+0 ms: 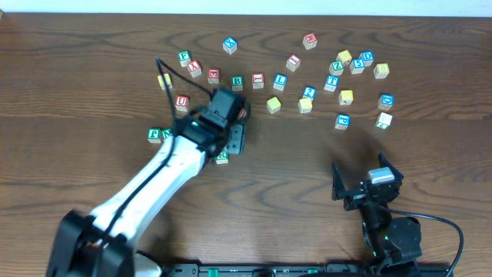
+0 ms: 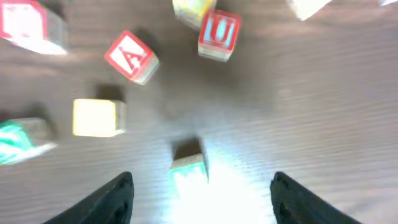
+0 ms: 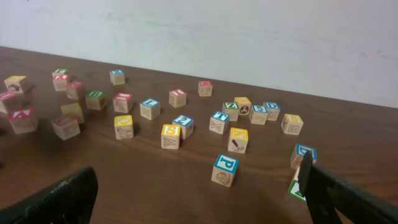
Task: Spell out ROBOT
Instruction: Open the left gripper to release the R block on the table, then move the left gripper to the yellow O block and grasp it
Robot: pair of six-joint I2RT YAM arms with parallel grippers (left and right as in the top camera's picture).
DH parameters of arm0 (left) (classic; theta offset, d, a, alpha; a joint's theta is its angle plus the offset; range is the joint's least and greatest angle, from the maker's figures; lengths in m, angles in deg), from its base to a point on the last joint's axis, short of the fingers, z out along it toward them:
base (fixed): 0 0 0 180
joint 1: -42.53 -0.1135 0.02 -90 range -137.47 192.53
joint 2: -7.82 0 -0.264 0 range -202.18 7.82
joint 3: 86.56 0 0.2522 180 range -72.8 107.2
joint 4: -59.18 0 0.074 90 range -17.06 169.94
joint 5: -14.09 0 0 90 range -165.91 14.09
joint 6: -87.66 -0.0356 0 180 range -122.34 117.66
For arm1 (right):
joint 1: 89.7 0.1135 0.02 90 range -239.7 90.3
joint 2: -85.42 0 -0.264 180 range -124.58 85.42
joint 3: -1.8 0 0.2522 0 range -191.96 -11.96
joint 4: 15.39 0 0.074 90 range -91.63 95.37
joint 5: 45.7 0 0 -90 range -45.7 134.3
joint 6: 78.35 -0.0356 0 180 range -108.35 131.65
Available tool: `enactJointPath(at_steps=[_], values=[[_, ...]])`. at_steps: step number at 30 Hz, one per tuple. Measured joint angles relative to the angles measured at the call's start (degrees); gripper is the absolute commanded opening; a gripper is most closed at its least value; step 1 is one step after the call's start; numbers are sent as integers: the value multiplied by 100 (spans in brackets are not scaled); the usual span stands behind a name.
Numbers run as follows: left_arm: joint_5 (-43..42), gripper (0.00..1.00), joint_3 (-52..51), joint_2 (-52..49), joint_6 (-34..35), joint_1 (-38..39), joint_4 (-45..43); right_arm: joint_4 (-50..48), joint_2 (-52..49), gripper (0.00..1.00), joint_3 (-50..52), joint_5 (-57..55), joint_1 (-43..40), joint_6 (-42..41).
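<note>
Wooden letter cubes (image 1: 293, 61), roughly twenty-seven, are being shown scattered on the brown desk (image 1: 92, 46). Six yellow-faced cubes (image 1: 274, 104) are being counted overhead; the others are being shown with red, blue or green faces. Two hands are being shown. The left hand (image 2: 202, 186) is being held released, and a green-faced cube (image 2: 189, 174) is standing untouched between its spread fingers, letter blurred, nearer the desk's front than the green B (image 1: 237, 81). The right hand (image 3: 199, 193) is being held wide apart, grasping nothing. Letters being read: red A (image 2: 130, 56), red U (image 2: 217, 31), blue L (image 1: 280, 81), blue P (image 3: 225, 165).
</note>
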Motion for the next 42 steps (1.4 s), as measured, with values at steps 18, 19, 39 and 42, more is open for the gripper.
enactJointPath(at_steps=[18,19,39,42], values=[[-317,78,568,-1296,-1231,-1777,295,-2,0,99,0,0,0,0],[-330,78,568,-1440,-1233,-1753,289,-2,0,99,0,0,0,0],[-699,77,566,-1755,-1231,-1705,107,-2,0,99,0,0,0,0],[-737,78,566,-1884,-1231,-1705,105,-2,0,99,0,0,0,0]])
